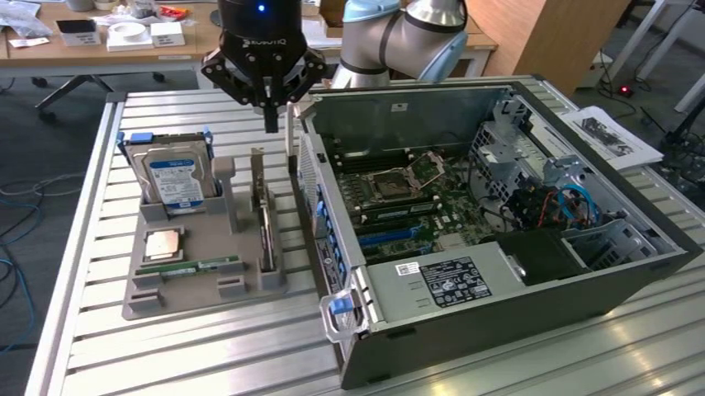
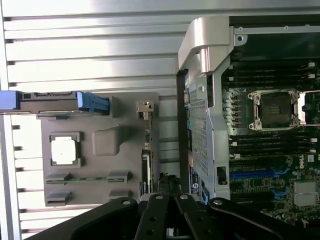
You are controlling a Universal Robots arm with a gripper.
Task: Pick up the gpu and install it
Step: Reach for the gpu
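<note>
1. One slatted metal table [image 1: 165, 355] carries everything. Nearest on it, toward the exterior view's right, lies an open computer case [image 1: 496, 322], its motherboard [image 1: 424, 216] and bare CPU socket [image 1: 399, 183] exposed.
2. Just beside the case, on the exterior view's left, sits a gray parts tray [image 1: 177, 301]. A processor chip [image 1: 164, 244] lies flat and a green memory stick [image 1: 198, 266] stands on its long edge in its nearer part.
3. The gpu [image 1: 266, 227] stands on its long edge in a slot along the tray's side closest to the case, with nothing gripping it.
4. Farther back in the tray, a hard drive [image 1: 174, 177] with a blue label stands upright.
5. Above the far end of the gpu, near the case wall, hangs the gripper [image 1: 271, 120]. Its fingers are pressed together, hold nothing and are clear of the card.
6. Behind it rises the robot arm [image 1: 408, 37], and beyond that a wooden desk [image 1: 66, 51] with small boxes.
</note>
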